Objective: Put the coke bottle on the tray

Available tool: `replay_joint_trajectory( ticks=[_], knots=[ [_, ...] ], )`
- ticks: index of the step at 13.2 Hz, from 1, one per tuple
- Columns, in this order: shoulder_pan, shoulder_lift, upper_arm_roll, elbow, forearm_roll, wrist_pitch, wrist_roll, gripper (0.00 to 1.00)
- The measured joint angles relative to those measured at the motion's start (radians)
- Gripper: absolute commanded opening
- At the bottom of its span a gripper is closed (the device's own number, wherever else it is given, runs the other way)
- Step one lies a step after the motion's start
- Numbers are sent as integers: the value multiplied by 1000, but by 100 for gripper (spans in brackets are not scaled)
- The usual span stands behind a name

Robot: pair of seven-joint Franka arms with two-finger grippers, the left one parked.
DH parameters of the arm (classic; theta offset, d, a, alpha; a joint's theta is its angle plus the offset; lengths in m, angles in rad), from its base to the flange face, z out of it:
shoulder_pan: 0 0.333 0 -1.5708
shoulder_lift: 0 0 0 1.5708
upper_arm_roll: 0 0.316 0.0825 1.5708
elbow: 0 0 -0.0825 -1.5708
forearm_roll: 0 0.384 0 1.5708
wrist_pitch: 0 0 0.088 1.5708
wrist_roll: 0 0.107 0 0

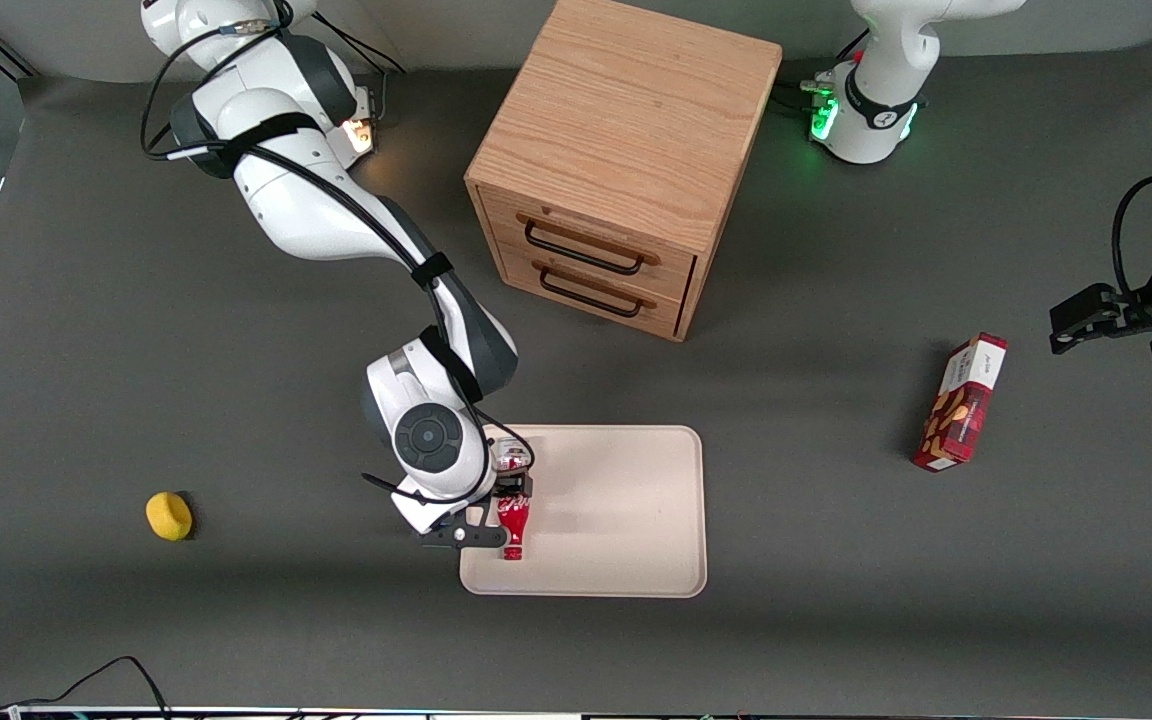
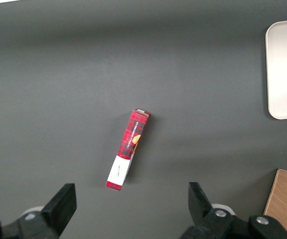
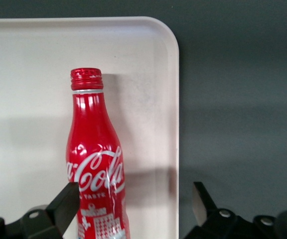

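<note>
The coke bottle (image 1: 514, 522) is red with white script. It lies flat on the beige tray (image 1: 626, 510), close to the tray's edge toward the working arm's end, with its red cap nearer the front camera. My right gripper (image 1: 504, 505) hovers over the bottle's lower body and is open. In the right wrist view the bottle (image 3: 94, 164) rests on the tray (image 3: 29, 74). One finger (image 3: 66, 201) is above the bottle's side. The other finger (image 3: 201, 199) stands well apart from it, over the dark table outside the tray's rim. The gripper (image 3: 133, 204) is off-centre above the bottle.
A wooden drawer cabinet (image 1: 626, 170) stands farther from the front camera than the tray. A red snack box (image 1: 961, 403) lies toward the parked arm's end and also shows in the left wrist view (image 2: 128, 149). A small yellow object (image 1: 169, 516) lies toward the working arm's end.
</note>
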Motion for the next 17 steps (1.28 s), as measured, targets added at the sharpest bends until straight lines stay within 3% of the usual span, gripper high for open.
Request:
replay_joint_trajectory(
  ticks=[8,13,15,17],
  knots=[
    [-4,-134,12,-33,0,-210,48,100],
    [-196,-512,151,-393,1,-256,-69,100],
    [-234,-678,127,-566,10,-259,-177,100],
    [-237,-838,41,-724,49,-258,-304,100]
  ],
)
